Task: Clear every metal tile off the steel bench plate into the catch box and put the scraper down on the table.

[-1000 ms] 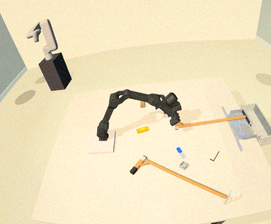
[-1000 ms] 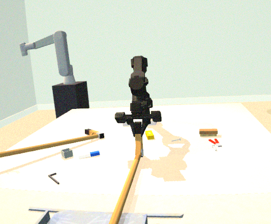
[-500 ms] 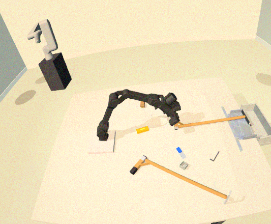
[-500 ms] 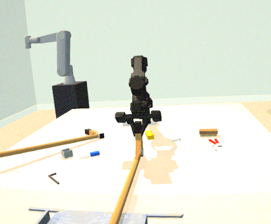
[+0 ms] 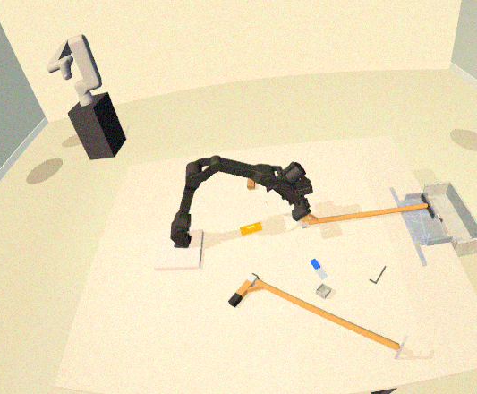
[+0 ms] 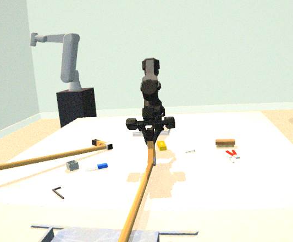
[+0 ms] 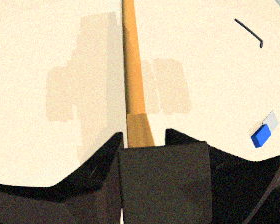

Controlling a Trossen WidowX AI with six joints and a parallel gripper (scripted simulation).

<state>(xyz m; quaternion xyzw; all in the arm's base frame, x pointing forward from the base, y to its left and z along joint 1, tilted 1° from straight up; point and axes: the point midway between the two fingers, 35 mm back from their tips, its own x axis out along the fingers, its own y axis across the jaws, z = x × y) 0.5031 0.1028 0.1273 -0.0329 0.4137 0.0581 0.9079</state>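
Note:
My gripper (image 5: pixel 304 218) (image 6: pixel 150 142) (image 7: pixel 144 136) is shut on the near grip of the long scraper (image 5: pixel 365 215) (image 6: pixel 139 198) (image 7: pixel 134 75). The orange shaft runs out over the steel bench plate (image 5: pixel 423 230) (image 6: pixel 95 234). The dark scraper blade (image 5: pixel 429 207) is at the plate's far end, beside the near side of the catch box (image 5: pixel 470 246). A small dark piece (image 5: pixel 440 219) shows near the blade's end; whether it is a tile is unclear. No tile stands out on the visible plate. The box's near inside is partly hidden. The blade is out of the exterior view and wrist view.
A second long-handled tool (image 5: pixel 329 315) (image 6: pixel 48 158) lies on the table. A blue-and-white item (image 5: pixel 315 263) (image 6: pixel 102 166) (image 7: pixel 261 136), grey open box (image 5: pixel 323 291) (image 6: pixel 72 165), hex key (image 5: pixel 380 274) (image 7: pixel 249 33), yellow block (image 5: pixel 251 228) (image 6: pixel 161 146), brown block (image 6: pixel 225 142) and red pliers (image 6: pixel 229 153) lie around.

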